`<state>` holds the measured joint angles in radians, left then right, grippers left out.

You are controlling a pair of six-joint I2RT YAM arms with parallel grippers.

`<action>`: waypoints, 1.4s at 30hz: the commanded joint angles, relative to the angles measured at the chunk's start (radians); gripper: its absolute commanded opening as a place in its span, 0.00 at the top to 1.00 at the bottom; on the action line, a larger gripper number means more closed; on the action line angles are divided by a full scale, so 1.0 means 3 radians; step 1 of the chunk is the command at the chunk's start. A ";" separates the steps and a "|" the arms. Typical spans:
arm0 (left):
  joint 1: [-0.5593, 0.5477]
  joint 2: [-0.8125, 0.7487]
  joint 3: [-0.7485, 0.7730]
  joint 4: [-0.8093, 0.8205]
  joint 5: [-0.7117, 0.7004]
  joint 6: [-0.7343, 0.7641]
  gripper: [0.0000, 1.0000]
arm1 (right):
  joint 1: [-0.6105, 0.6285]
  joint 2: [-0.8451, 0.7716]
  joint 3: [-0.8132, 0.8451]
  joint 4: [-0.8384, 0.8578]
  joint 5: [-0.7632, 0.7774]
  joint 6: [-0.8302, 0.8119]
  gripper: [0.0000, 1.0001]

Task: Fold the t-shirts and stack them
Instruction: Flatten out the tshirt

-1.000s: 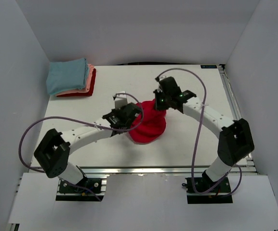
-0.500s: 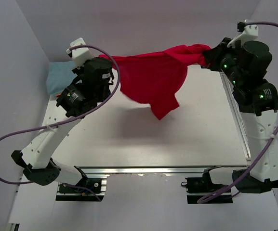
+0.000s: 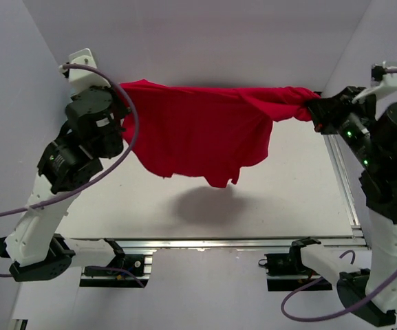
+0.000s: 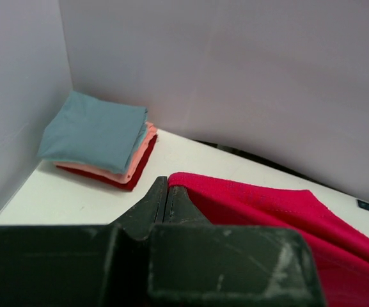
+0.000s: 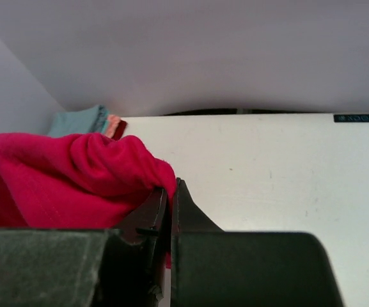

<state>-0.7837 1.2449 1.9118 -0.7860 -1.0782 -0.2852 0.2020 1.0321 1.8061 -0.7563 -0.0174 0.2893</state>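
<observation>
While the left pincer (image 4: 167, 187) and right pincer (image 5: 170, 187) pinch its upper edge, the red shirt (image 3: 198, 130) hangs midair.

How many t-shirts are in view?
4. One red shirt hangs between the left end effector and the right end effector; three folded ones are stacked in the far left corner: blue on top, pink, dark red.

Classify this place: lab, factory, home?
Probably a lab robot test cell: plain white tabletop boxed in by bare pale walls, aluminium extrusion rail along its near edge, and a bright red cloth t-shirt stretched between the left gripper and right gripper.
</observation>
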 commanded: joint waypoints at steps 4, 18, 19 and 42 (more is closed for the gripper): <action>0.0189 -0.0167 0.0458 -0.0366 -0.0707 0.0470 1.00 | -0.0295 -0.0163 0.0090 -0.0327 0.0651 -0.0050 1.00; 0.0678 0.1141 0.0127 0.0226 -0.0185 0.0557 1.00 | -0.0295 0.0205 -0.1280 0.0511 0.0191 0.0028 1.00; 0.0756 0.1178 0.0116 0.0293 -0.0093 0.0597 1.00 | -0.0295 0.0266 -0.1275 0.0542 0.0145 0.0027 1.00; 0.1263 0.0842 -0.0527 0.0769 0.0909 0.0573 1.00 | -0.0264 0.1612 -0.0761 0.0823 -0.0295 0.0099 1.00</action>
<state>-0.4389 1.5993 1.9869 -0.5701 -0.7910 -0.0097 0.1539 1.5555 1.7802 -0.5385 -0.2287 0.3588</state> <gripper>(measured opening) 0.010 0.023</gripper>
